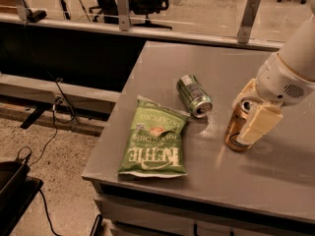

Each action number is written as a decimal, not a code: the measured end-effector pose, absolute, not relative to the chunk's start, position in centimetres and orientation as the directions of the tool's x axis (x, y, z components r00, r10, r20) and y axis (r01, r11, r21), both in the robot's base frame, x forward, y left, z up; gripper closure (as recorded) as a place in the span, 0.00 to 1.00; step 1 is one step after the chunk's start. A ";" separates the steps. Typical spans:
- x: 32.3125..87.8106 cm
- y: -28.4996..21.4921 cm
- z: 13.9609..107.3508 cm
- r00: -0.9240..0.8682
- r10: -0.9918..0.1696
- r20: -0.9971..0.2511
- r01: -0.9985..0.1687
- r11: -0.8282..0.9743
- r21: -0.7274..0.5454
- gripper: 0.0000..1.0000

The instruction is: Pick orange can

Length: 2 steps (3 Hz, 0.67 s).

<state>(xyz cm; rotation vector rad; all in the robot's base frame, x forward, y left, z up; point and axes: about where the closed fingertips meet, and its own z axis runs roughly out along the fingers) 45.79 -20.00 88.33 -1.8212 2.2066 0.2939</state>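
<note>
Gripper [250, 111] sits low against the upright orange can [235, 131].

Two drink cans are sitting on the one table [162, 63]: one orange can [233, 128], standing, and one green can [194, 96], lying on its side. One green bag of chips [153, 139] is lying just beside the green can. One gripper [244, 118] is hanging at the orange can, toward the table's right side. Two metal posts [121, 6] are standing along the table's far edge.
</note>
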 end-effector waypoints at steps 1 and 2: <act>45.8 -21.1 89.3 -0.193 -0.914 -0.358 -0.978 0.207 -0.002 0.87; 45.8 -22.0 91.2 -0.185 -0.905 -0.384 -0.979 0.204 -0.009 1.00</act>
